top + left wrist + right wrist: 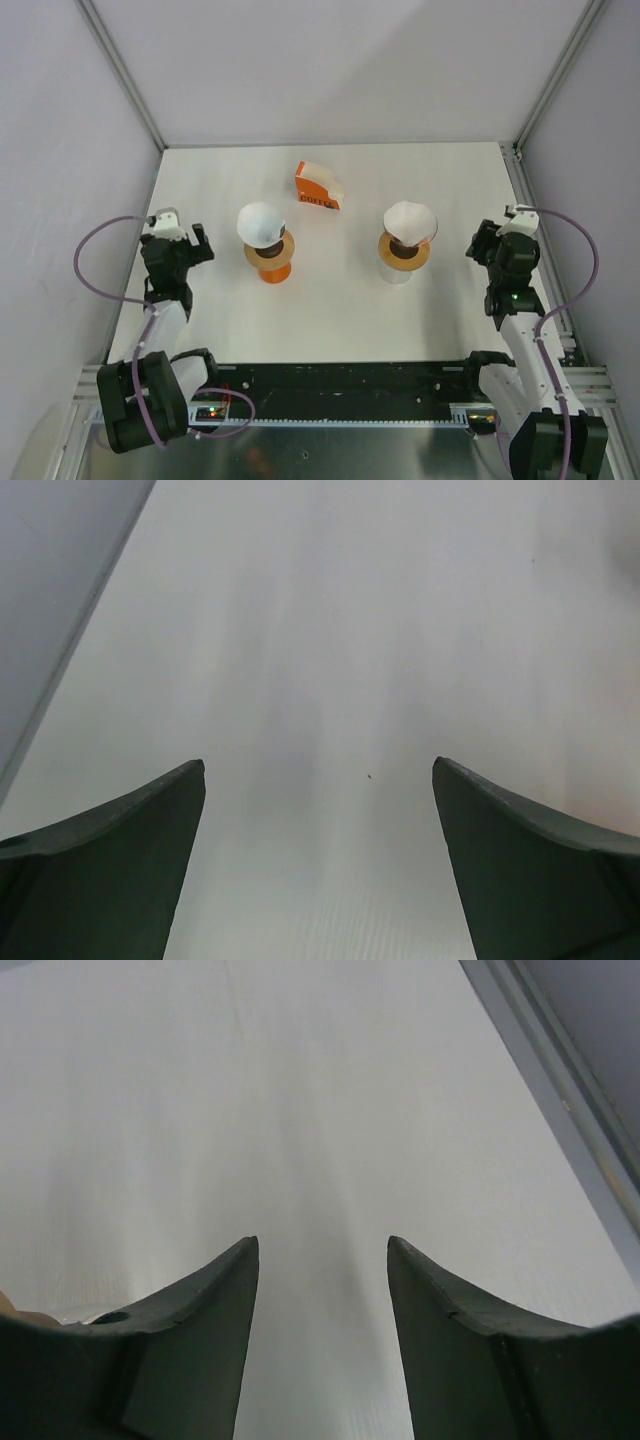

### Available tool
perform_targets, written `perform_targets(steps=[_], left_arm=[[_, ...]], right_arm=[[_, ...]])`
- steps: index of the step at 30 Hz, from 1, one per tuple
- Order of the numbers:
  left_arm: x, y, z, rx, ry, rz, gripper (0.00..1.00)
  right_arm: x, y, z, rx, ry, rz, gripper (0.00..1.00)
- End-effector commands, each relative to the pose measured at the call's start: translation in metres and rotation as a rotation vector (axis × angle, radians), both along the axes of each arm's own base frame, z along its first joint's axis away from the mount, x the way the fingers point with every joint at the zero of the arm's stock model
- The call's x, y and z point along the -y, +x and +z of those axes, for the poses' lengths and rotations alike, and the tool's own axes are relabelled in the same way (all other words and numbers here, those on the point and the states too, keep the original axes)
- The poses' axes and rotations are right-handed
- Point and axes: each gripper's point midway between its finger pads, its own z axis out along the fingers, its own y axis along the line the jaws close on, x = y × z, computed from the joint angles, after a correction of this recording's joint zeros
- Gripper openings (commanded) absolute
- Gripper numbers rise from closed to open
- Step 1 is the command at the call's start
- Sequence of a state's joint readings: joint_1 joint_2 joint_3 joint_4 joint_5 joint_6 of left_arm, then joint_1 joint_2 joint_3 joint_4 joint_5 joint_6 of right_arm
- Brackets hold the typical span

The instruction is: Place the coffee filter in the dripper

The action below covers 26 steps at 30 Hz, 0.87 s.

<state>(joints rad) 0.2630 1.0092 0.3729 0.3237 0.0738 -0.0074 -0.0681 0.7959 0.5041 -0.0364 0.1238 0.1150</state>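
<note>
Two drippers stand mid-table in the top view. The orange dripper (271,262) on the left holds a white coffee filter (261,223). The white dripper (405,262) on the right holds another white filter (410,221). My left gripper (190,243) is open and empty at the table's left edge, left of the orange dripper; its wrist view (318,770) shows only bare table between the fingers. My right gripper (484,243) is open and empty at the right edge, right of the white dripper; its wrist view (322,1245) shows bare table too.
An orange and white filter box (318,186) lies behind the drippers at the table's middle back. Grey walls and metal frame posts (512,152) close in the white table (340,320) on three sides. A black rail runs along the near edge.
</note>
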Motion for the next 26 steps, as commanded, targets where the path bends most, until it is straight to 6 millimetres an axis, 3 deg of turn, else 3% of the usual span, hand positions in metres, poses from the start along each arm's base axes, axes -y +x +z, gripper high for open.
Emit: perform_targets(steps=[1,9,14,26], left_arm=[[0.003,0.012,0.022,0.173,-0.035,-0.004,1.0],[0.006,0.005,0.008,0.216,-0.01,-0.019,1.0],[0.009,0.005,-0.001,0.206,-0.006,-0.042,1.0],[0.014,0.009,-0.001,0.205,-0.013,-0.075,1.0]], right_arm=[[-0.001,0.01,0.017,0.156,0.027,-0.002,0.59],[-0.006,0.005,-0.018,0.207,0.061,0.004,0.59],[-0.006,0.002,-0.029,0.246,0.067,0.005,0.59],[-0.009,0.0,-0.048,0.247,0.065,0.019,0.59]])
